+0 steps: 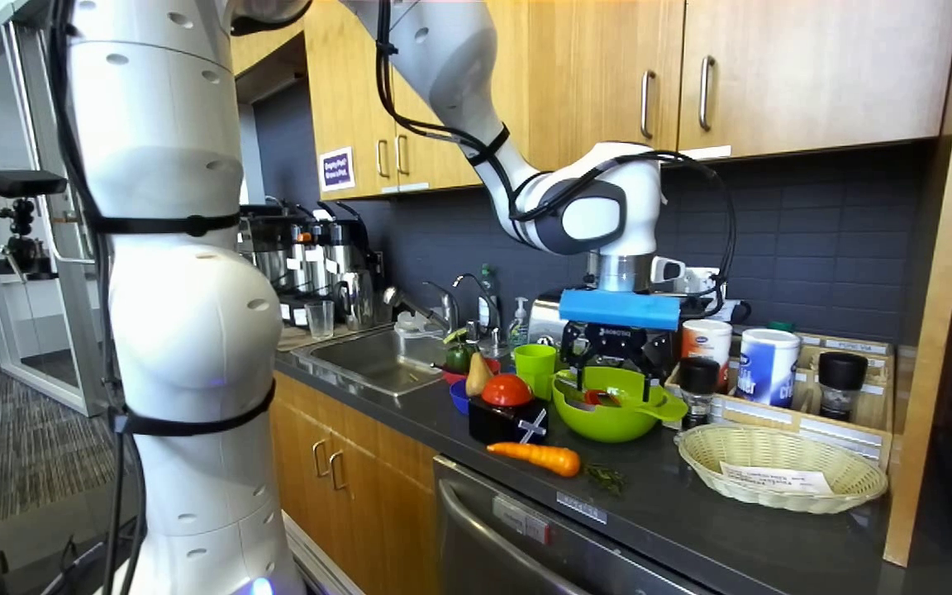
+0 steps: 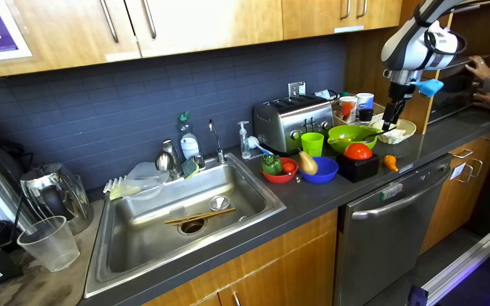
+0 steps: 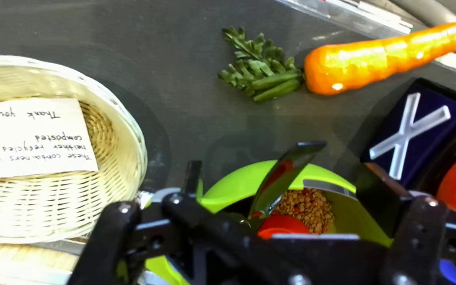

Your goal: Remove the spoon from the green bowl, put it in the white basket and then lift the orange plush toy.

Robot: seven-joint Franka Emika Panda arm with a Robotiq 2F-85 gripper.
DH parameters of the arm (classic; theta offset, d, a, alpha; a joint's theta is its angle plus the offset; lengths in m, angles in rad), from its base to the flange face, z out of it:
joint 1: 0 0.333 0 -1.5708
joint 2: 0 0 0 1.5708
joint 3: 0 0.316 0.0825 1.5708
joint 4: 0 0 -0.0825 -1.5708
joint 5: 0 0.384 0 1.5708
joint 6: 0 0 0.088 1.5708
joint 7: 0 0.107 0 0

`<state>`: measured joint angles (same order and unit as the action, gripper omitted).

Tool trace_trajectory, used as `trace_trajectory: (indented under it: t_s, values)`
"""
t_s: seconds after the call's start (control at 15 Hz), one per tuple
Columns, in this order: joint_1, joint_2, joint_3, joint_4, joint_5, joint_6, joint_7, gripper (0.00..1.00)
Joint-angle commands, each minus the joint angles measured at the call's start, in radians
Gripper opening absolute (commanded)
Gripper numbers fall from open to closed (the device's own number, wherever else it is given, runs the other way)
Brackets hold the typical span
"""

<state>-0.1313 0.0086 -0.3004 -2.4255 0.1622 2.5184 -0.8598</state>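
— How is the gripper (image 1: 614, 388) set?
— Its 2 fingers (image 3: 192, 178) are apart, at the bowl (image 1: 608, 426). In the wrist view the spoon (image 3: 277, 178) shows between them, a gap on either side.
— And the spoon sits where?
— Tilted in the bowl, beside a red piece (image 3: 285, 225) and brown bits (image 3: 303, 206); its upper end crosses the rim and sticks out past it.
— What crowds the bowl's edge?
— The block (image 1: 488, 423), topped by a red dome (image 1: 506, 390), just beside it, with the cup (image 1: 535, 369) just behind. Past the bowl's other side, a black-capped jar (image 1: 697, 384), close by the bowl's handle (image 1: 668, 407).
— Anything at the front?
— The carrot (image 1: 538, 455), lying near the counter's (image 1: 666, 504) front edge, its leaves (image 1: 604, 477) at the thick end.
— Where is there room, then?
— Counter runs between the leaves and the basket (image 3: 123, 146), right out to the front edge. The basket's flared rim is near the bowl's handle; a note (image 3: 30, 138) lies inside it.
— And past the basket?
— Tighter. A rack (image 1: 879, 388) with 2 cans (image 1: 768, 372) in it stands just behind, and a wooden panel (image 1: 930, 355) rises near the end away from the bowl.
— Farther out?
— The toaster (image 2: 287, 127), behind the cup; then, in an exterior view, a person's 2 hands (image 2: 480, 70) at a dark appliance (image 2: 453, 89) beyond the panel. The sink (image 2: 143, 242) lies well apart, wooden sticks (image 2: 200, 216) at its drain (image 2: 192, 226).
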Motion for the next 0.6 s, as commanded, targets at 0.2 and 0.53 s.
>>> trace_trajectory:
  t_s: [0.2,0.53]
  values:
    - [-0.062,0.052,0.038,0.046,-0.229,-0.015,-0.014,1.0]
    - [-0.059,0.024,0.05,0.053,-0.401,-0.039,0.032,1.0]
